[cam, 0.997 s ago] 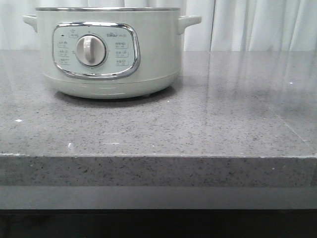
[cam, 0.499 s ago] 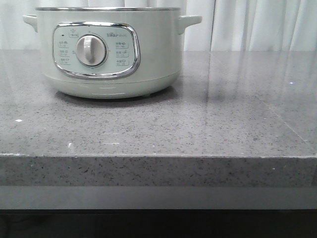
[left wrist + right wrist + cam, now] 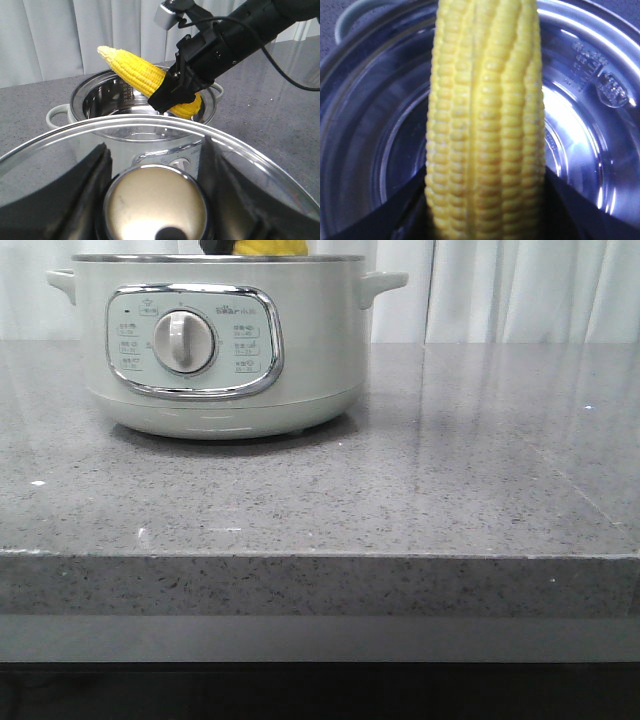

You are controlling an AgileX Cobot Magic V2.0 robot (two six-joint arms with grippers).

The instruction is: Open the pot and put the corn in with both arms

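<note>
While your right gripper (image 3: 172,95) clamps one corn (image 3: 142,77) cob partly inside the one open pot (image 3: 215,345), your left gripper (image 3: 155,195) grips one glass lid (image 3: 150,145) by its knob (image 3: 156,207), held apart from the pot.

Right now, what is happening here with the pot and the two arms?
The right gripper holds the corn tilted over the open pot, already partly below its steel rim. The left gripper holds the glass lid by its knob, off the pot and to the side. In the front view, only a bit of yellow shows above the pot's rim. The inside of the pot looks otherwise empty.
</note>
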